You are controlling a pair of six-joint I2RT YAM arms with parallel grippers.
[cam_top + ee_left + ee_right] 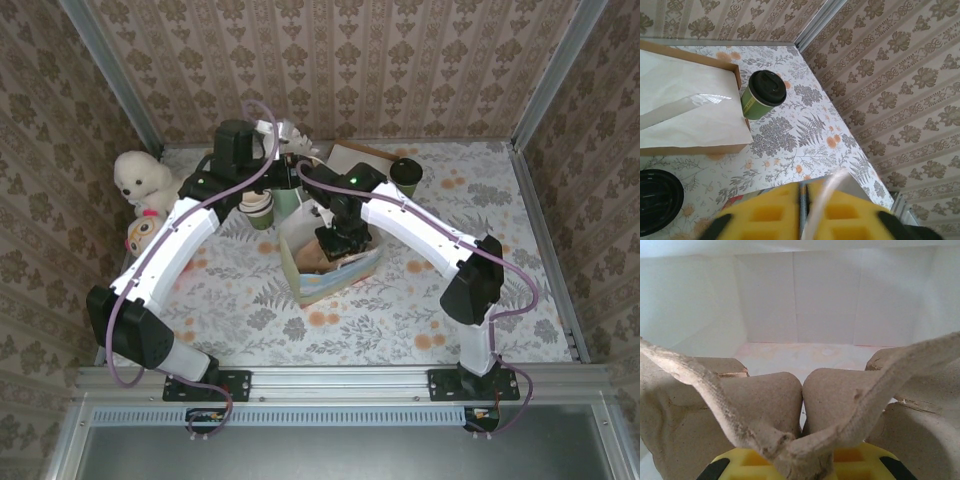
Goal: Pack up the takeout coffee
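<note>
Right claw [800, 457] grips brown moulded-pulp cup carrier [765, 400] inside white-walled bag [830, 305], frame centre; released tilted, I fear it jams.

No text, label or number legible; takeout coffee [762, 95] side marking maybe print, unreadable.

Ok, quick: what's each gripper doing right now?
Left gripper: fingers nearly together, a pale strip between them; grip cannot be told.
Right gripper: closed on the pulp cup carrier, inside the white bag.
</note>
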